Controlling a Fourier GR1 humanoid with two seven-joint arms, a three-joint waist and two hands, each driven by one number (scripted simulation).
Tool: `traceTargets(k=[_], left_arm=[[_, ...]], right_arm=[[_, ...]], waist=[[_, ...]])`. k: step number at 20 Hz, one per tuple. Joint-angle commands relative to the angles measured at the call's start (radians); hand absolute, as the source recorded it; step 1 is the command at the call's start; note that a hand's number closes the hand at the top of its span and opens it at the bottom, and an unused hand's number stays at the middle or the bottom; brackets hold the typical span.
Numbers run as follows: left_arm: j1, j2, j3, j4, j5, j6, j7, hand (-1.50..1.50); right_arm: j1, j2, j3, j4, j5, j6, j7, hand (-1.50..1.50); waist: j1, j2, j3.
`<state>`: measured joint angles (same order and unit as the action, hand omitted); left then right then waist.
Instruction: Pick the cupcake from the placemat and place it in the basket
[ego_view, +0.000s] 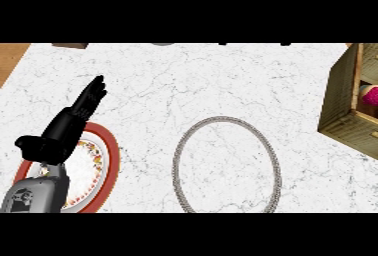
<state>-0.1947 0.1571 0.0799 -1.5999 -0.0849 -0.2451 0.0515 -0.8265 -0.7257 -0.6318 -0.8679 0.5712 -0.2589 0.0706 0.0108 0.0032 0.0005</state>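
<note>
Left hand (74, 117) shows at the view's left, its grey forearm coming up from the lower edge, the black fingers straight and pointing up and away with nothing held — it looks at rest above the surface rather than working. Beneath the forearm lies a round plate (111, 155) with a red rim and a patterned band, partly hidden by the arm. Out toward the middle of the marble surface (221, 80) lies a thin grey ring (226, 165), seemingly the placemat's edge, and nothing stands inside it. At the far right edge a wooden basket (343, 100) is cut off by the frame, and inside it a patch of pink (369, 96) shows — probably the cupcake, though too little is visible to be sure. The right hand is not in view. Judging by the bare mat and the pink in the basket, the placing looks still to be done.
</note>
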Motion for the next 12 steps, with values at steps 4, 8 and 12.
traceTargets(k=[4, 8, 12], left_arm=[[0.061, 0.022, 0.022, -0.008, 0.021, -0.033, -0.051, 0.00], [0.019, 0.030, 0.041, 0.033, 0.031, -0.034, -0.034, 0.00], [0.042, -0.015, -0.013, -0.012, -0.012, 0.002, -0.029, 0.00]], right_arm=[[-0.031, -0.029, -0.042, -0.023, -0.135, 0.044, -0.023, -1.50], [-0.050, -0.068, -0.116, -0.010, -0.210, 0.041, 0.030, -1.50], [-0.021, -0.143, -0.159, 0.004, -0.277, 0.129, 0.123, -1.50]], waist=[[-0.006, -0.004, -0.001], [-0.013, -0.004, -0.001], [-0.016, -0.006, -0.001]])
